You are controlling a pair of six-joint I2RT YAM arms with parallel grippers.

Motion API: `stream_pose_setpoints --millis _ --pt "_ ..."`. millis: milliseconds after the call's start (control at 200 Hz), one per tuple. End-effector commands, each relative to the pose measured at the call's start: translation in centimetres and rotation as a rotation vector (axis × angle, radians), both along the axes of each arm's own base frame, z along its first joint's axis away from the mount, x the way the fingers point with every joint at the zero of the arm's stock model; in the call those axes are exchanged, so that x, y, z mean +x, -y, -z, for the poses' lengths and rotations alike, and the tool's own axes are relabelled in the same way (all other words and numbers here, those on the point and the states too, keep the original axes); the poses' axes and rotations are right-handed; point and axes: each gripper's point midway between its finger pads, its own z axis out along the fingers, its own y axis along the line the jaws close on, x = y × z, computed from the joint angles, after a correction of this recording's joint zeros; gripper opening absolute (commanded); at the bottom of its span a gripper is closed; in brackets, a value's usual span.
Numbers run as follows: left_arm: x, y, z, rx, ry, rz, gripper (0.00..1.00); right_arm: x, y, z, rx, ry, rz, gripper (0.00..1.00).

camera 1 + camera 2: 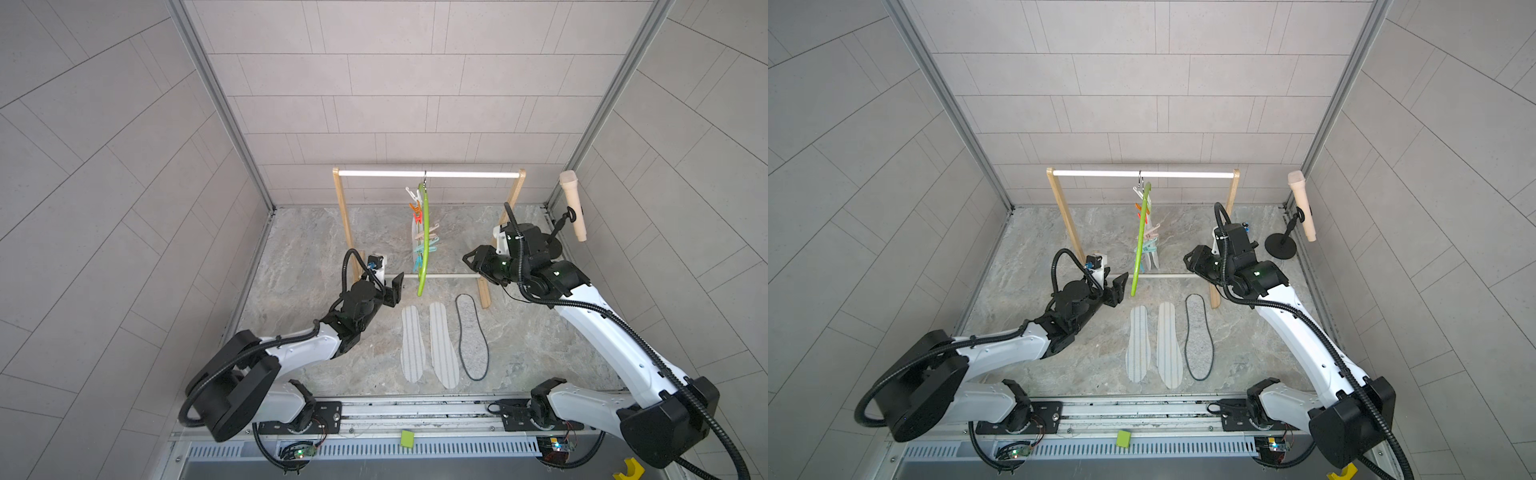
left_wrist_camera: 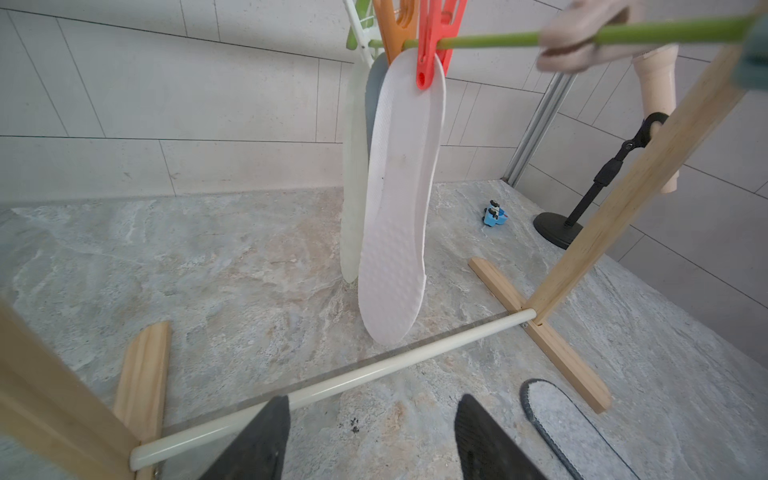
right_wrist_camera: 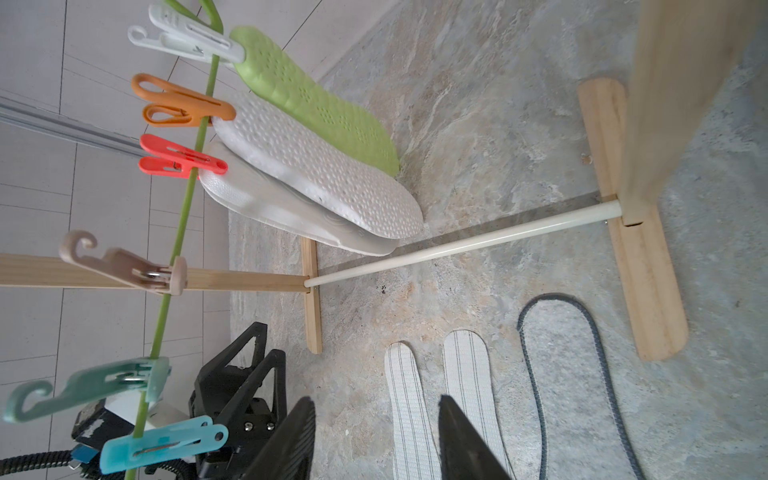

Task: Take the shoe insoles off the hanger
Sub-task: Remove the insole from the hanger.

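The lime-green hanger (image 1: pixel 423 266) (image 1: pixel 1138 257) hangs by its hook from the rack's top rod. Three shoe insoles are still pinned to it. A pale green one (image 3: pixel 316 99) is on a white pin, a white dotted one (image 3: pixel 324 166) on an orange pin, and a white one (image 2: pixel 395 208) (image 3: pixel 282 208) on a red pin. Two grey-striped insoles (image 1: pixel 412 345) (image 1: pixel 444 345) and a grey black-edged one (image 1: pixel 471 336) lie flat on the table. My left gripper (image 1: pixel 397 286) (image 2: pixel 374 399) is open and empty, just left of the hanger's near end. My right gripper (image 1: pixel 467 259) (image 3: pixel 376 399) is open and empty, to the hanger's right.
The wooden rack (image 1: pixel 345 216) has a low white crossbar (image 1: pixel 449 275) between both grippers. Empty beige, teal and blue pins (image 3: pixel 124 266) hang on the hanger's near half. A microphone on a black stand (image 1: pixel 572 205) is at the back right, with a small blue toy (image 2: pixel 494 216) nearby.
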Motion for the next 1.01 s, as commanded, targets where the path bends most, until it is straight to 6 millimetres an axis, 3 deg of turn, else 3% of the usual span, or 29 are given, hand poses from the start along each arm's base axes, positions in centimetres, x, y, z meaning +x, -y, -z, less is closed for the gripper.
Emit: stream_pose_setpoints --millis 0,240,570,886,1001 --pt "1.4 2.1 -2.7 -0.037 0.133 0.017 0.70 0.4 0.2 0.2 0.019 -0.027 0.022 0.50" --pt "4.5 4.7 -0.5 -0.070 0.138 -0.006 0.71 1.0 -0.5 1.2 0.048 -0.106 0.001 0.50" --pt "7.1 6.6 0.1 -0.073 0.164 -0.019 0.74 0.7 -0.2 1.9 0.071 -0.124 0.044 0.49" --pt "8.9 7.1 0.2 -0.081 0.187 -0.074 0.53 0.5 -0.1 2.0 0.075 -0.135 0.055 0.49" --pt "9.1 7.3 0.3 -0.098 0.186 -0.073 0.51 0.6 -0.2 2.1 0.079 -0.138 0.053 0.49"
